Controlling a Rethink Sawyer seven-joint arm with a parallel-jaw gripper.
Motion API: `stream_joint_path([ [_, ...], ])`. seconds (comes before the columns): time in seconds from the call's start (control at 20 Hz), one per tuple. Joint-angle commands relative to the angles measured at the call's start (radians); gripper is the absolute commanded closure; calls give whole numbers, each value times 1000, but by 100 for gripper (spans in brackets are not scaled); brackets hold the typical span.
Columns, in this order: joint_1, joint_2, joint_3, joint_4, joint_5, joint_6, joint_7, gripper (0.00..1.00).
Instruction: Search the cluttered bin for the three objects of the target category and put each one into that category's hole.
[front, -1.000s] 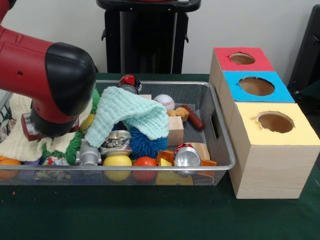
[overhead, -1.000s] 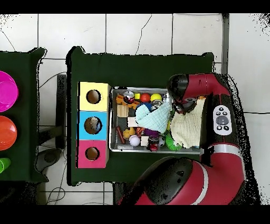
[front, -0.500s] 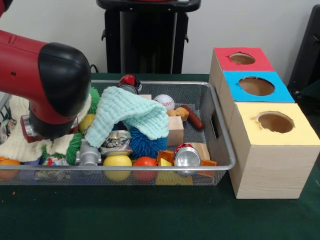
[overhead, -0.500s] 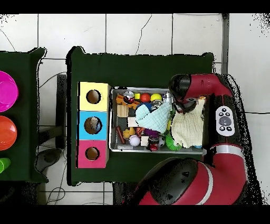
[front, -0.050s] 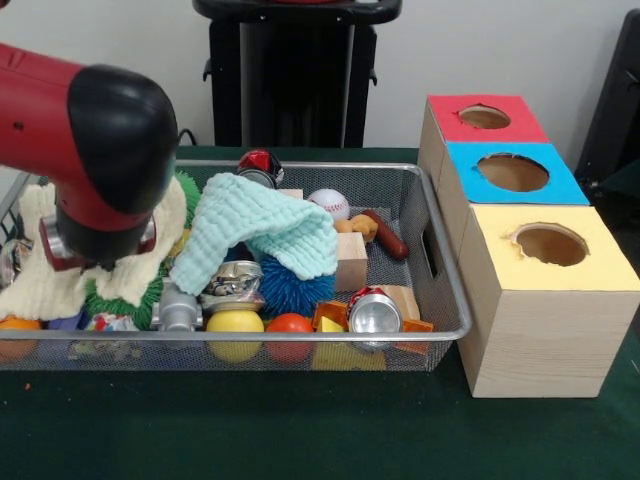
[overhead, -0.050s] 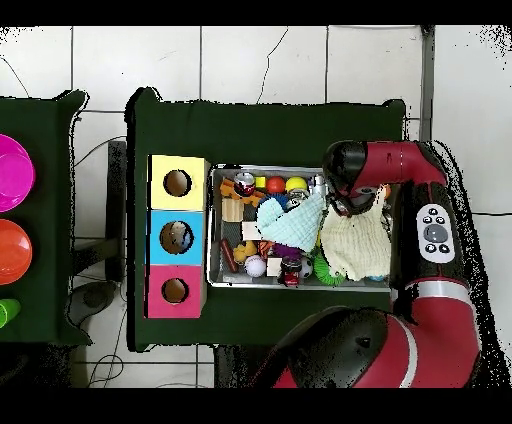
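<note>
One gripper (front, -0.050s: 95, 262) hangs over the cream cloth (front, -0.050s: 35, 275) at the wire bin's (front, -0.050s: 440, 270) left end; whether its fingers are clenched cannot be told. Right of it lie a mint cloth (front, -0.050s: 265, 228), crushed can (front, -0.050s: 372, 315) and baseball (front, -0.050s: 329, 203).

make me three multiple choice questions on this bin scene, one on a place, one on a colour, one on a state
1. Where does the white baseball lie?
A. in the wire mesh bin
B. on the yellow-topped wooden box
C. on the green table cloth

2. What colour tops the middle wooden box?
A. red
B. blue
C. yellow

3. How does the mint green knitted cloth lie?
A. folded flat beside the bin
B. draped over other things in the bin
C. hanging out of a hole

Key: 1 A, it sits among the clutter near the bin's far wall; 2 B, blue lies between the red and yellow tops; 3 B, it covers the spiky blue ball.
</note>
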Motion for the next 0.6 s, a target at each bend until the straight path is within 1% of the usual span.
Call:
stream_joint_path([
  [0.05, -72, -202, 114, 267, 96, -125, -327, 100],
  [0.15, -81, -237, 132, 313, 123, -138, -298, 100],
  [0.45, -73, -313, 128, 416, 130, -186, -223, 100],
  [0.6, -56, -347, 126, 460, 152, -197, -157, 100],
])
